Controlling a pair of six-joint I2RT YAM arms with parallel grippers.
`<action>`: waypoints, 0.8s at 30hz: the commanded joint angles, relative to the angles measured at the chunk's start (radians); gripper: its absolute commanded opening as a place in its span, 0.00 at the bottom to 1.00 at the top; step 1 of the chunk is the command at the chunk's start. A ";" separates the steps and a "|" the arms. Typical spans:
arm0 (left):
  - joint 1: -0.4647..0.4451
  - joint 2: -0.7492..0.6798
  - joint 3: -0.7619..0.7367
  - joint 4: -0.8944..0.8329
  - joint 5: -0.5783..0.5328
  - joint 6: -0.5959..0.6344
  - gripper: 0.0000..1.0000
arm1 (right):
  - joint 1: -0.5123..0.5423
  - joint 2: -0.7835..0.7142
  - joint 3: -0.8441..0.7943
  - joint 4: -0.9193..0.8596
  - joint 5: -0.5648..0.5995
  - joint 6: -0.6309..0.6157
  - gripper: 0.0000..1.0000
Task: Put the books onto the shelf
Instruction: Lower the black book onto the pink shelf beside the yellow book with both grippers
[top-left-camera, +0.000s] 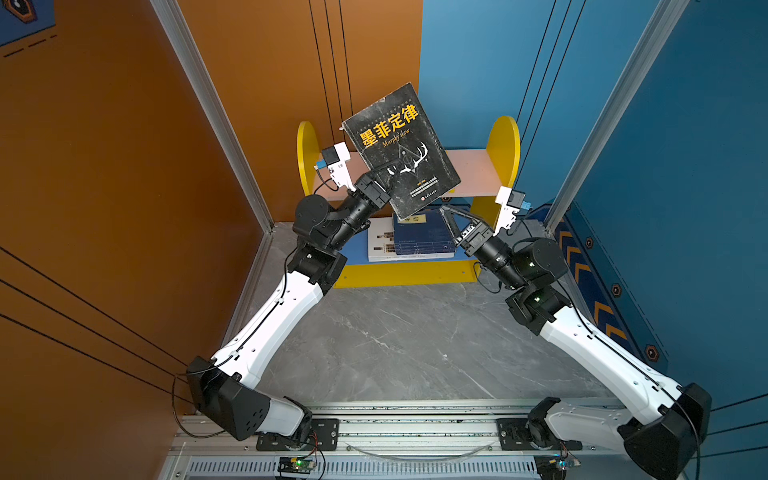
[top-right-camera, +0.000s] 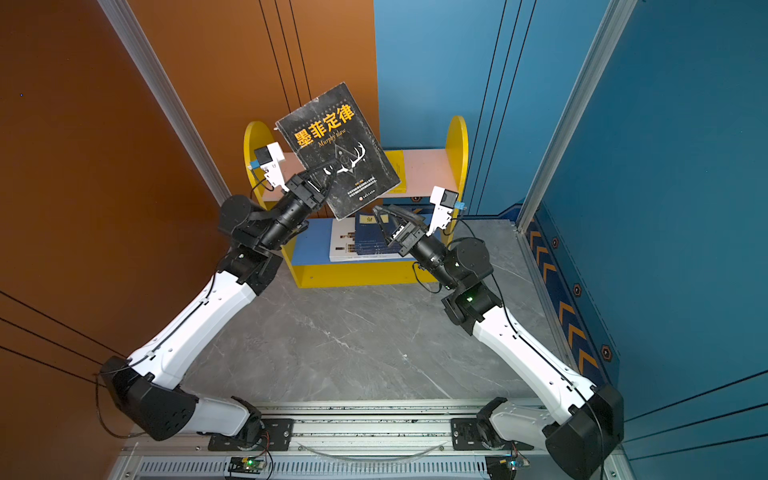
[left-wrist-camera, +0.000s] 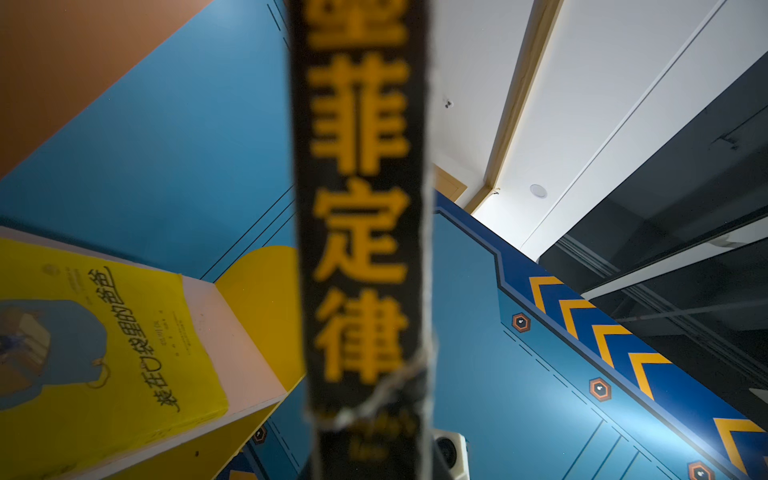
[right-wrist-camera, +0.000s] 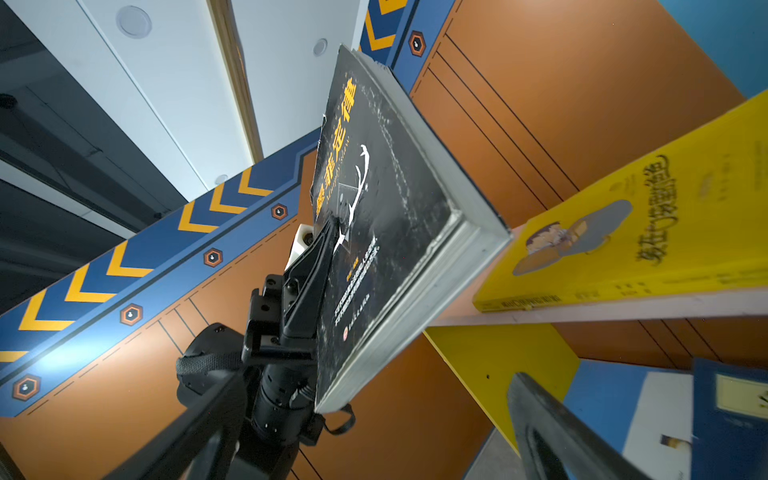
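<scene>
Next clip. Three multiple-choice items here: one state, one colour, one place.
1. The right gripper is: A open and empty; B shut on a book; C out of view.
2. Title characters on the black book in the left gripper are: A white; B orange; C green.
3. The yellow book lies: A in the right gripper; B on the pink upper board; C in the left gripper.
Answers: 1 A, jaws spread with nothing between; 2 B, orange shows in both top views; 3 B, the wrist views show it flat there.

Grey marbled tabletop (top-left-camera: 395, 345) between orange wall (top-left-camera: 104, 166) and blue wall (top-left-camera: 685, 166); perhaps a circuit board (top-left-camera: 297, 462) by the front rail (top-left-camera: 415, 432).
</scene>
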 joint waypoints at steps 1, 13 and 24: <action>-0.033 0.005 -0.002 0.182 -0.104 -0.029 0.00 | 0.022 0.052 0.069 0.089 -0.007 0.039 0.98; -0.102 0.100 -0.018 0.333 -0.252 -0.117 0.00 | 0.081 0.138 0.116 0.150 0.043 0.044 0.60; -0.157 0.104 -0.047 0.365 -0.330 -0.096 0.00 | 0.079 0.131 0.084 0.145 0.146 0.066 0.31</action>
